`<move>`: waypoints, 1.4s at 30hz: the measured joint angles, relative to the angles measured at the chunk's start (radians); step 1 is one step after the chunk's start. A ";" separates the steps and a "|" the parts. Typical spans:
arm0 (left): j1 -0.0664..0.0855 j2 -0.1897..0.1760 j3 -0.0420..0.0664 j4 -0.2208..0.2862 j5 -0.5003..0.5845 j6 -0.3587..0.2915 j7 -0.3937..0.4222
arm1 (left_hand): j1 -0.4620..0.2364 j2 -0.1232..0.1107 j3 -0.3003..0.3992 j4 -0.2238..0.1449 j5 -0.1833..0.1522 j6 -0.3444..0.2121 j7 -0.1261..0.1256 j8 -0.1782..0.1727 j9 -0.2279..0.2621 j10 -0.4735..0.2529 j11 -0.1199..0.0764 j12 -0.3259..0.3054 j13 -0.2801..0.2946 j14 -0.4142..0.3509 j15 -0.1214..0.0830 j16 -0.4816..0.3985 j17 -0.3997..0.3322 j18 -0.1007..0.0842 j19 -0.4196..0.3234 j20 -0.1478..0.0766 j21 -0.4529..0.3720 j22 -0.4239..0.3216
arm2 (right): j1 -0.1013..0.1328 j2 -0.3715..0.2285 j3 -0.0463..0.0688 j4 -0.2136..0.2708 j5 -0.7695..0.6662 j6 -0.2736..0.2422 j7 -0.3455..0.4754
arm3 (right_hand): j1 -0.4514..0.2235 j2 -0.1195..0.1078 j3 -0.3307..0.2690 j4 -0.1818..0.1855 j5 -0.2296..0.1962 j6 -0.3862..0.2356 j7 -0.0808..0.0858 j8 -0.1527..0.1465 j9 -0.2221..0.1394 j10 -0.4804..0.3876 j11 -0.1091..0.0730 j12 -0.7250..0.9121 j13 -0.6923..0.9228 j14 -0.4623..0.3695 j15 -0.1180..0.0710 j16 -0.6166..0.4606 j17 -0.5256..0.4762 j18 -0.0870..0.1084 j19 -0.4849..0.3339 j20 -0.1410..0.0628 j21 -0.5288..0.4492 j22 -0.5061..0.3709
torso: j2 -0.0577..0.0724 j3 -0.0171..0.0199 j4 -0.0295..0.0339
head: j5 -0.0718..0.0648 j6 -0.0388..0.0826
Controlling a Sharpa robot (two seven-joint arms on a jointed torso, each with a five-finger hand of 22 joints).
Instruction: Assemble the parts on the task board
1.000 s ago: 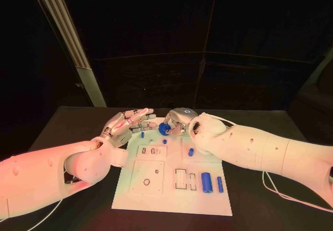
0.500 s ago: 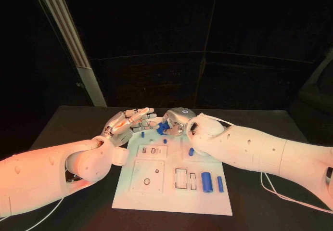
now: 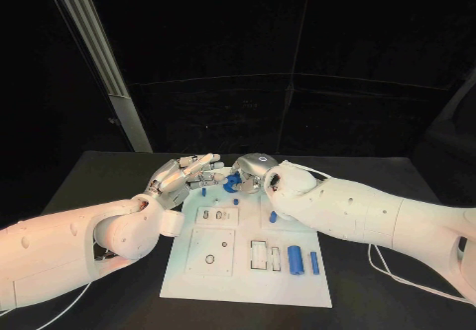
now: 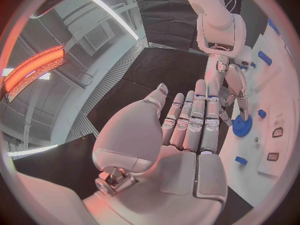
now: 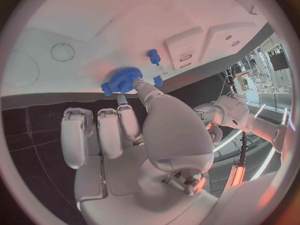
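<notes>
I see right hand (image 3: 256, 175) pinching blue gear (image 3: 234, 183) at task board (image 3: 248, 285) far edge | left hand (image 3: 186, 177) beside gear, fingers spread, empty

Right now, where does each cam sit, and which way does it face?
Head view: on the robot's head, looking down at the task board; both arms enter, left hand and right hand meeting at the far edge.
Left wrist view: behind the left hand, facing the right hand.
Right wrist view: behind the right hand, facing the board.
Shared: the blue gear, held in the right hand's fingers.
</notes>
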 measured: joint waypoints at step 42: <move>0.000 0.004 -0.001 -0.023 -0.001 0.001 -0.006 | 0.000 0.000 0.003 -0.003 0.000 0.000 0.000 -0.004 0.000 0.000 0.000 -0.004 0.000 0.000 0.000 0.000 0.002 0.000 0.000 0.000 -0.004 -0.001 | 0.001 -0.405 -0.002 0.248 0.372 -0.105 0.238 | 0.065 0.046 -0.232 0.106 0.042 0.024 0.000 0.016 0.019 -0.028 -0.004 -0.020 -0.020 0.000 0.007 -0.014 -0.019 0.000 -0.003 0.010 -0.015 0.000 | -0.018 0.0071 -0.0238 | 0.007 0.015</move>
